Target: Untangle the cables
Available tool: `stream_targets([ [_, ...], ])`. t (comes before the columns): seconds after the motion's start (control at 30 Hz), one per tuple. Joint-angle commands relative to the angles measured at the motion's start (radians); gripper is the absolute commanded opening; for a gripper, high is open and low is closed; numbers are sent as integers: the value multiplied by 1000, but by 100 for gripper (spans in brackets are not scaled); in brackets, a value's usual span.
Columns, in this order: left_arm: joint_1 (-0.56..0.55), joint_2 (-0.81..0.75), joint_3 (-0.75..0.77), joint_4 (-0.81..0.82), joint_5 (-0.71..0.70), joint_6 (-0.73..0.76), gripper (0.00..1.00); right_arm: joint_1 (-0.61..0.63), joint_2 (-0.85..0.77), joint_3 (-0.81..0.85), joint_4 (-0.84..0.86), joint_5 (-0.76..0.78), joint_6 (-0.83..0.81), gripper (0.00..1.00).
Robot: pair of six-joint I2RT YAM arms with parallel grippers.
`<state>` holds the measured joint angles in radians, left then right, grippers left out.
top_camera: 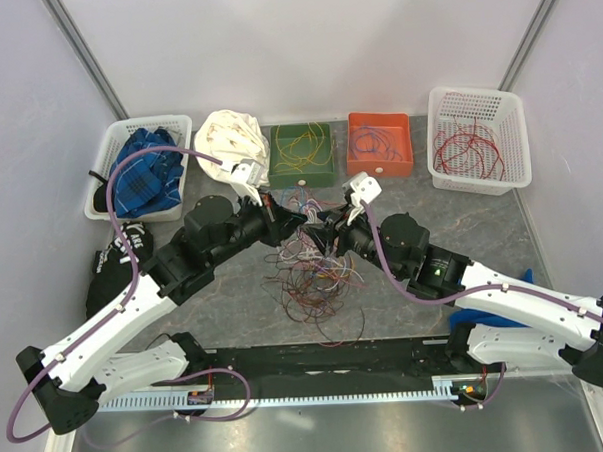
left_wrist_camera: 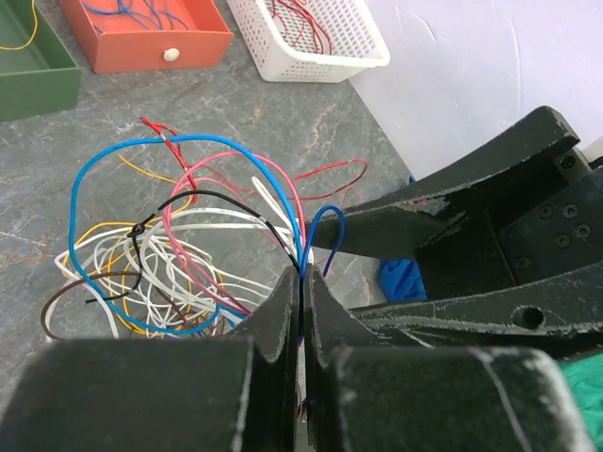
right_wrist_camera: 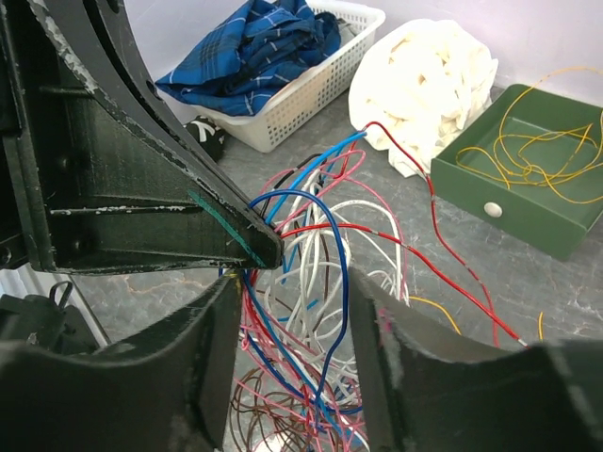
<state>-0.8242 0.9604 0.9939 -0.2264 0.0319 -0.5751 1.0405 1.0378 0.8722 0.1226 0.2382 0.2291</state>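
Note:
A tangle of cables [top_camera: 313,266], blue, white, pink, red, brown and black, lies on the grey table's middle. My left gripper [top_camera: 294,226] is over its far part and is shut on a few strands, a blue one among them; in the left wrist view the gripper [left_wrist_camera: 301,273] pinches them at its tips, and the rest of the cables [left_wrist_camera: 179,254] hang below. My right gripper [top_camera: 327,233] faces it closely. In the right wrist view the right gripper [right_wrist_camera: 292,282] is open, with a blue loop and other cables [right_wrist_camera: 320,282] between its jaws.
Along the back stand a white basket with blue cloth [top_camera: 139,168], a white cloth bundle [top_camera: 233,144], a green tray with yellow wires [top_camera: 303,154], an orange tray [top_camera: 379,143] and a white basket with red wires [top_camera: 478,138]. A black bag [top_camera: 118,259] lies at the left.

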Motion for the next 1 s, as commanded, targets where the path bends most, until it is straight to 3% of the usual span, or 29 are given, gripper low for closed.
stream_targets([
  [0.0,-1,-11,2,52,28,32,2,1,-7,40,97,33,-19,52],
  [0.13,-1,-15,-6,48,16,35,2,1,-31,30,104,38,-16,46],
  [0.27,-1,-20,-17,48,7,35,2,0,-47,22,103,46,-17,27],
  [0.33,-1,-22,-20,48,2,37,2,1,-51,17,101,47,-13,30],
  [0.37,-1,-23,-21,47,0,37,2,1,-54,17,97,46,-13,40],
  [0.47,-1,-25,-21,42,-3,40,2,0,-58,16,91,55,-13,52],
  [0.67,-1,-31,-21,42,-1,40,2,1,-51,21,89,61,-22,42],
  [0.97,-1,-38,-26,41,6,34,2,1,-7,30,78,84,-33,41],
])
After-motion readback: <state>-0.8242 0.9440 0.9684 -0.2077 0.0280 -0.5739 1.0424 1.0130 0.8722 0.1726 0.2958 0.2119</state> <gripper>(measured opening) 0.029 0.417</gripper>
